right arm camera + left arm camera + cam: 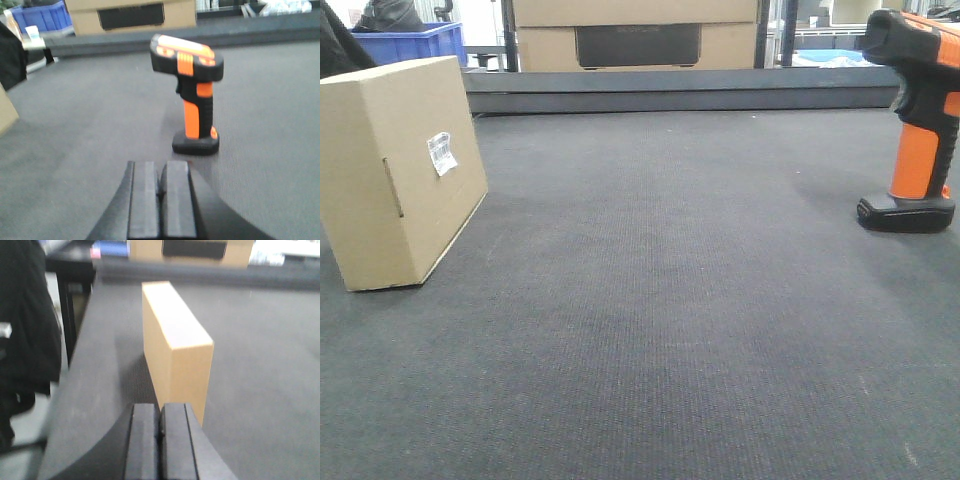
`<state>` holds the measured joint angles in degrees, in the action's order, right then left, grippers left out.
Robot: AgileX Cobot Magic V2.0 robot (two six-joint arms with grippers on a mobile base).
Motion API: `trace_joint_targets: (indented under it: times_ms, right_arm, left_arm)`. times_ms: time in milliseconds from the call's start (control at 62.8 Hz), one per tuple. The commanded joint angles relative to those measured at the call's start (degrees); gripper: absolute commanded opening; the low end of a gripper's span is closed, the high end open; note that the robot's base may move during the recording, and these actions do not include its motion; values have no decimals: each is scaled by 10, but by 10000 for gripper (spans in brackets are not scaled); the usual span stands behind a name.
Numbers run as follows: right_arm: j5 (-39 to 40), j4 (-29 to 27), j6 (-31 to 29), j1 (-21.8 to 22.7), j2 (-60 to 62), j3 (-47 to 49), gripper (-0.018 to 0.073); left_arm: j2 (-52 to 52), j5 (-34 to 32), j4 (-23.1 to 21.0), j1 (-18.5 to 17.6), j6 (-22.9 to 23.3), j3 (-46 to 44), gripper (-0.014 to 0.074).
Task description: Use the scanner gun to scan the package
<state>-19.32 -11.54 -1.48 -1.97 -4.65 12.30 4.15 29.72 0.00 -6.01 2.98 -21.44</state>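
So only the front view is showing the white barcode label (442,153) on the flat brown cardboard package (398,170); the orange-handled pistol-shaped scanner gun (918,120) is standing well right of it, with the left gripper (160,440) and right gripper (161,197) both sitting pressed together.

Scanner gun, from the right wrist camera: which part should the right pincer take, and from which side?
Probably the orange handle of the scanner gun, between head and black base. It stands upright on its base on the mat, so the handle is a narrow vertical column, clear on both flanks. Come in level from the camera side, where the right pincer already faces it, shut; open first. The wide head overhangs, so a top approach looks poor.
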Motion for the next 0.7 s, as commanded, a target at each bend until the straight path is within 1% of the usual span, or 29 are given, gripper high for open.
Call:
trace_joint_targets:
  times_ms: [0,637,669,685]
  right_arm:
    - [0,4,1,1,36,1,-167]
    - [5,4,1,1,47,1,-167]
    - [10,19,1,1,47,-3,-167]
    - [17,38,1,2,47,-5,-167]
  left_arm:
    - [-33,-9,13,1,-3,2,-91]
    - [-41,-10,13,1,-3,2,-91]
    - [-41,-10,13,1,-3,2,-91]
    - [-41,-11,13,1,-3,2,-91]
